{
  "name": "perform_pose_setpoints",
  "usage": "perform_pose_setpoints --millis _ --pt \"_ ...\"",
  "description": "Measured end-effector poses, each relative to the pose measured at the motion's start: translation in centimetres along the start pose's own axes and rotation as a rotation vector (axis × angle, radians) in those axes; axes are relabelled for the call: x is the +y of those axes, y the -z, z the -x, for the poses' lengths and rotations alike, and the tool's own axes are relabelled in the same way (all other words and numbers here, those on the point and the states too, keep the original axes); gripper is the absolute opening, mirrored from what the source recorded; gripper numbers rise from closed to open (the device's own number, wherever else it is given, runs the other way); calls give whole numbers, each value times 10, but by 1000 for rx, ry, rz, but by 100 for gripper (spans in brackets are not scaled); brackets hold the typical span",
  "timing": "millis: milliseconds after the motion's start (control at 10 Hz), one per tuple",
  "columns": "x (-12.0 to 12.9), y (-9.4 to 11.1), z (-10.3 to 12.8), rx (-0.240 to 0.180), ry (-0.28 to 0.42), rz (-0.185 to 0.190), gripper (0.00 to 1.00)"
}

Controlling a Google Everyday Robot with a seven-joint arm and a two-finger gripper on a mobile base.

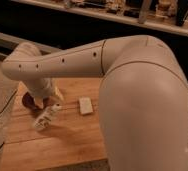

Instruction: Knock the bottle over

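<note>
Wooden table (77, 142) fills the lower left of the frame. On it at left, the bottle (43, 120) leans steeply. Just above, the claw (51, 99) hangs; its opening cannot be told. A white block (85, 105) lies right of center.

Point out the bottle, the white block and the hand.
bottle (43, 120): camera view, on its clear tilted body.
white block (85, 105): camera view, middle of its flat top.
hand (53, 100): camera view, at the arm's lower end, just above the bottle.
</note>
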Motion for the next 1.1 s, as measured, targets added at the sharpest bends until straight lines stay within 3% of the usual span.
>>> perform_pose_setpoints --millis 200,300,500,1100 --pt "-30 -6 -2 10 -40 -73 65" --pt "-39 -8 -4 15 -58 -84 65" --pt "-39 -12 -6 24 -74 -58 65" --pt "-37 -12 -6 24 -70 -58 65"
